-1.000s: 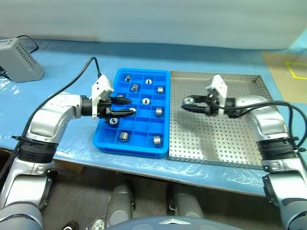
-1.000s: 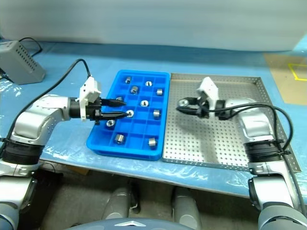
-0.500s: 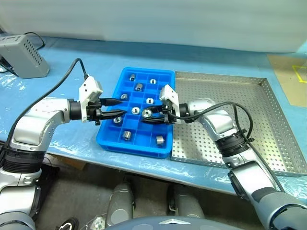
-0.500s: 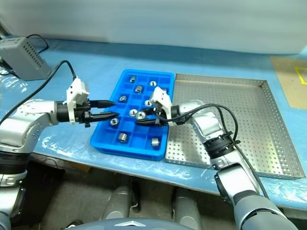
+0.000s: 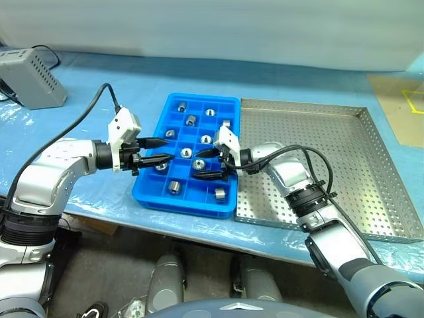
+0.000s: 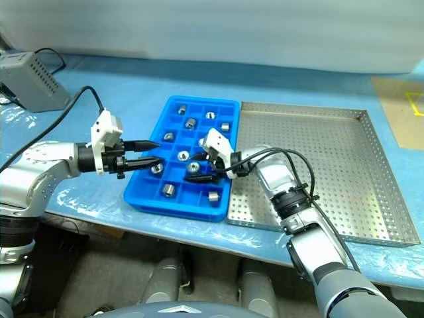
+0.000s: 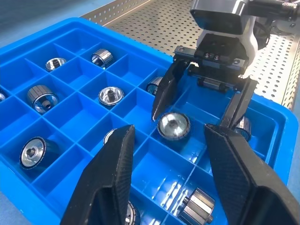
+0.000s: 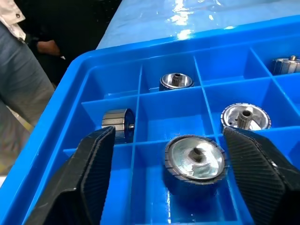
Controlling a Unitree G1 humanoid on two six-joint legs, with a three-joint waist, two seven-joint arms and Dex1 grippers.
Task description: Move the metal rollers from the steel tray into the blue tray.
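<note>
blue tray [image 5: 228,103] left of steel tray [image 5: 371,199] | metal rollers [image 5: 174,186] in blue tray compartments

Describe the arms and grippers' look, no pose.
Both arms have glossy silver-grey shells with black ribbed joint rings. Each gripper, left and right, has a white block at the wrist and two tapered black fingers with ridged inner faces. A black cable loops along each forearm.
</note>
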